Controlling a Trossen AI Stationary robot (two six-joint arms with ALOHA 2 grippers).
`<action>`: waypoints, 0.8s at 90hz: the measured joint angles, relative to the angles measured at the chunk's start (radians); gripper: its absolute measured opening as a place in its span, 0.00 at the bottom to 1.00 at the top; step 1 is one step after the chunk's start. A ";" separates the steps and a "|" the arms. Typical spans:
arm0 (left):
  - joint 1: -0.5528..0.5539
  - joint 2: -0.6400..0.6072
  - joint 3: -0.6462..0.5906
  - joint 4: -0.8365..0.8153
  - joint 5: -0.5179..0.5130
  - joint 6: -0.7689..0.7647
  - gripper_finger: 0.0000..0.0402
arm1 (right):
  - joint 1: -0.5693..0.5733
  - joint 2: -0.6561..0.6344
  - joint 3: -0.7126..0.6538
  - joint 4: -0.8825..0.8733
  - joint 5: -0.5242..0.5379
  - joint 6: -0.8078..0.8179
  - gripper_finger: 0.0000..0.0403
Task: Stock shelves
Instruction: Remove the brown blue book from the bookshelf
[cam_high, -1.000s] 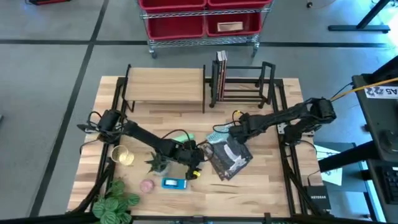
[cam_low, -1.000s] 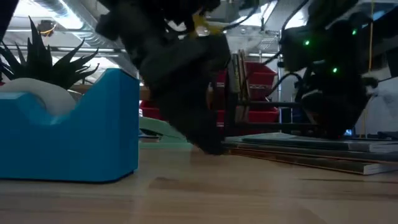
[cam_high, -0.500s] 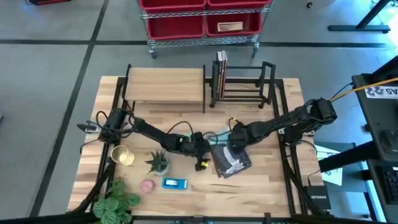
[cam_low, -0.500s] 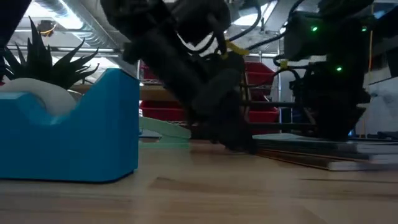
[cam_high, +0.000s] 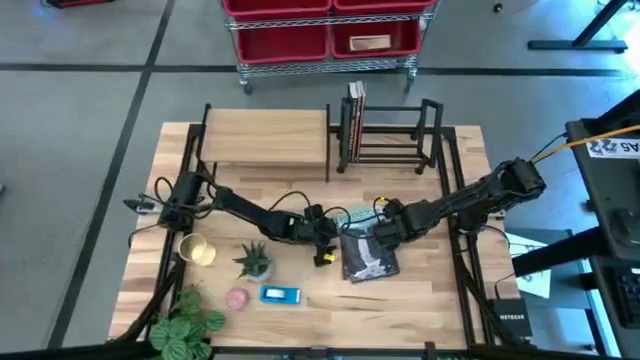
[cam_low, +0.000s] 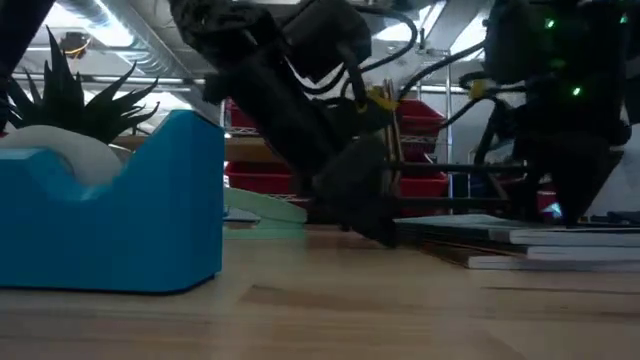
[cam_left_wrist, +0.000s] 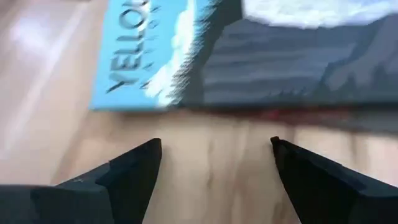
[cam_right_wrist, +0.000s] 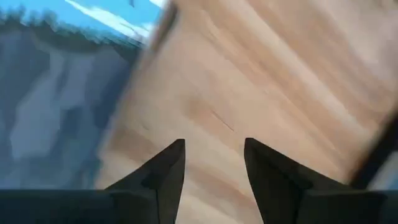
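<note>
A small stack of books (cam_high: 368, 255) lies flat on the table's middle; the top one has a blue and grey cover (cam_left_wrist: 249, 56). My left gripper (cam_high: 326, 238) is low at the stack's left edge, open, its fingertips (cam_left_wrist: 214, 146) just short of the book's edge. My right gripper (cam_high: 388, 233) is at the stack's far right corner, open, over bare wood (cam_right_wrist: 214, 149) with the book (cam_right_wrist: 56, 106) off to one side. At the far edge stand the wood-topped shelf (cam_high: 265, 140) and the black book rack (cam_high: 390, 135), which holds upright books (cam_high: 355, 100) at its left end.
A blue tape dispenser (cam_high: 280, 295), a small spiky plant (cam_high: 255, 262), a glass (cam_high: 197, 250), a pink object (cam_high: 236, 298) and a leafy plant (cam_high: 185, 320) fill the near left. A pale green flat item (cam_high: 345, 215) lies to the left of the stack. A cart with red bins (cam_high: 325, 30) stands behind the table.
The stack of books has turned from slanting to square with the table's edges. My left gripper has moved from near the tape dispenser toward the far right, to the stack's left edge. My right gripper has drawn off the book toward the table's right.
</note>
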 joint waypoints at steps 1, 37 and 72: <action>-0.001 -0.004 0.000 -0.010 -0.002 -0.002 0.74 | 0.004 -0.003 0.002 -0.010 -0.007 0.006 0.37; -0.074 0.017 0.003 -0.020 0.111 -0.097 0.74 | 0.239 0.007 -0.042 0.155 -0.267 0.221 0.37; -0.071 0.057 0.003 0.119 0.135 -0.108 0.74 | 0.282 0.058 -0.077 0.330 -0.235 0.291 0.37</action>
